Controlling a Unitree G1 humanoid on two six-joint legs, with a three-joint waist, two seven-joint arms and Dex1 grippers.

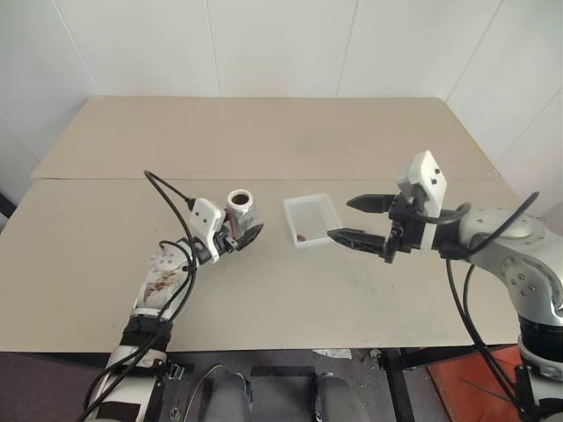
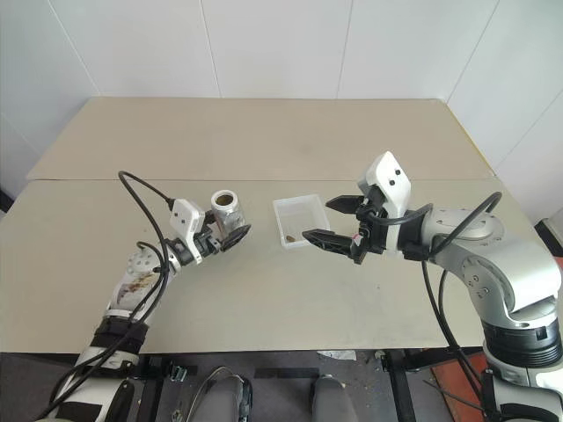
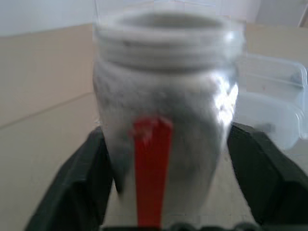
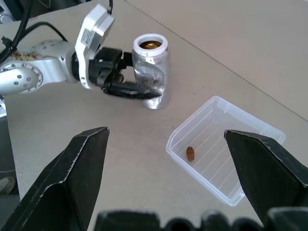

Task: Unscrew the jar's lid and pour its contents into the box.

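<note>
Left hand [image 1: 244, 237] fingers stand apart, flanking the upright jar [image 1: 240, 208]. I judge it light, rigid, slick; I'd grip mid-body, below the threads.

Open jar [image 1: 240, 208] upright left of centre, left gripper [image 1: 244, 236] around it. Box [image 1: 311, 220] centre. Right gripper [image 1: 359, 220] spread wide beside it.

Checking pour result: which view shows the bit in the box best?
Right wrist view: one brown bit lies plainly on the box's ribbed floor. Both eye views show it as a small dark speck near the box's near edge; left wrist view catches the box blurred behind the jar.
</note>
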